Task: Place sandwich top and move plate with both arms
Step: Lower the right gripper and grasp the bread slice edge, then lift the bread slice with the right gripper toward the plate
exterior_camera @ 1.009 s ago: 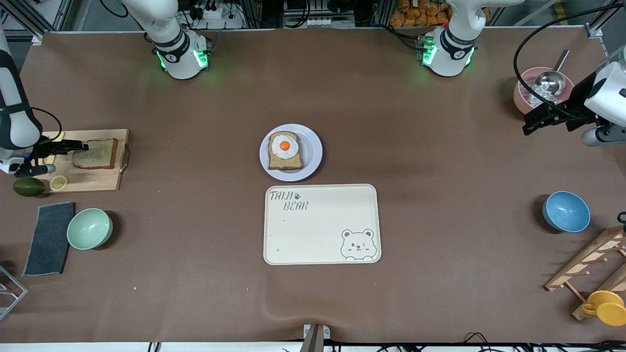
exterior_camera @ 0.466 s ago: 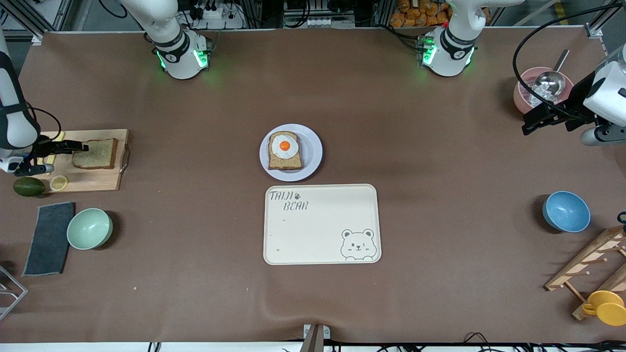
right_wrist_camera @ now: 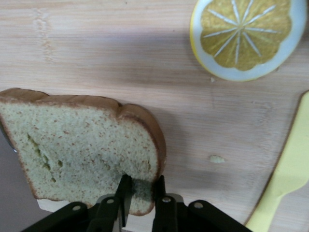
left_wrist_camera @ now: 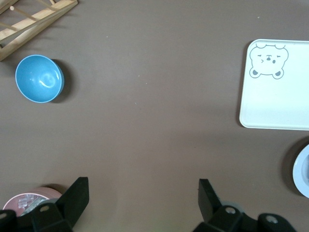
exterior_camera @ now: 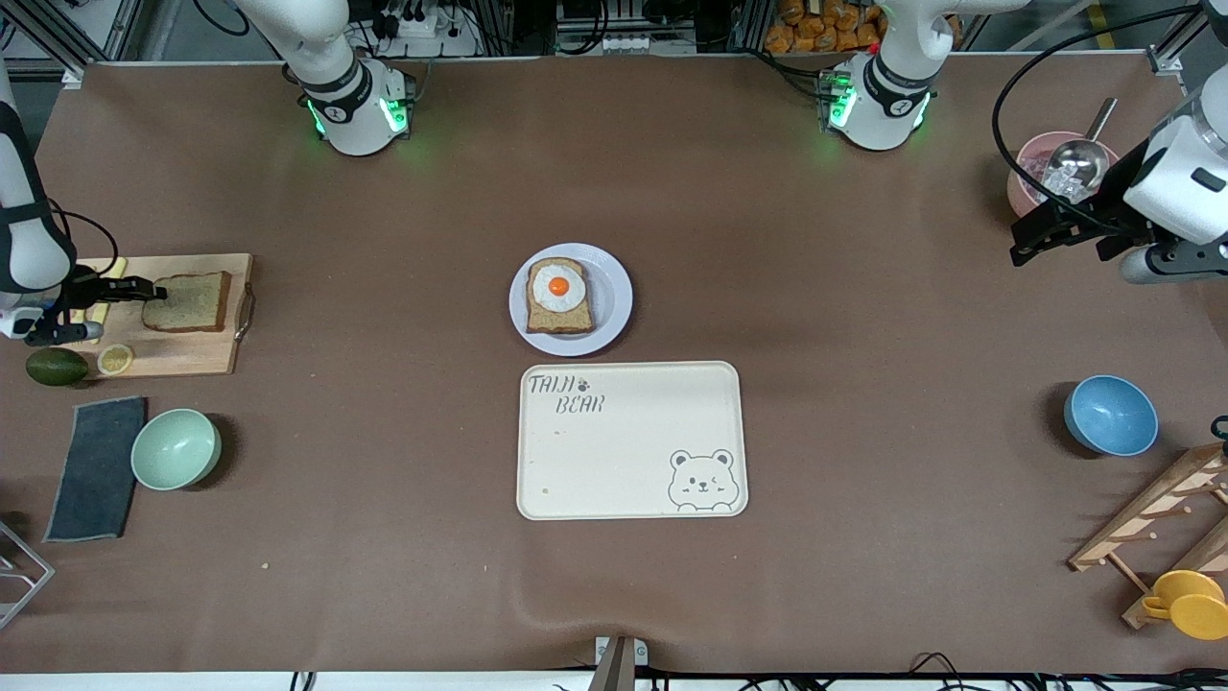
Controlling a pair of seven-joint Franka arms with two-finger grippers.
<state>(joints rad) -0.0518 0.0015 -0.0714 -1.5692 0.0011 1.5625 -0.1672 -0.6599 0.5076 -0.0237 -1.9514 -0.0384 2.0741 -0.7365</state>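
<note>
The sandwich top (exterior_camera: 189, 301), a bare speckled tan slice, lies on the wooden cutting board (exterior_camera: 192, 357) at the right arm's end of the table. My right gripper (exterior_camera: 152, 288) is closing at its crust edge; in the right wrist view both fingers (right_wrist_camera: 125, 186) are still apart over the slice's edge. The plate (exterior_camera: 614, 280) sits mid-table, farther from the front camera than the tray, and carries a bread slice with a fried egg (exterior_camera: 558, 292). My left gripper (exterior_camera: 1021, 248) hangs open over the left arm's end, nothing between its fingers (left_wrist_camera: 142, 189); the plate's rim (left_wrist_camera: 303, 170) shows there.
A lemon slice (exterior_camera: 115, 359) lies on the board, an avocado (exterior_camera: 56, 366), grey cloth (exterior_camera: 96, 467) and mint bowl (exterior_camera: 176, 448) beside it. The cream bear tray (exterior_camera: 628, 451) lies mid-table. Blue bowl (exterior_camera: 1111, 415), pink bowl with scoop (exterior_camera: 1050, 182) and wooden rack (exterior_camera: 1166, 518) stand at the left arm's end.
The right gripper's fingers are closing at the edge of the bare slice. The left arm has shifted slightly toward the table's middle, its gripper staying open.
</note>
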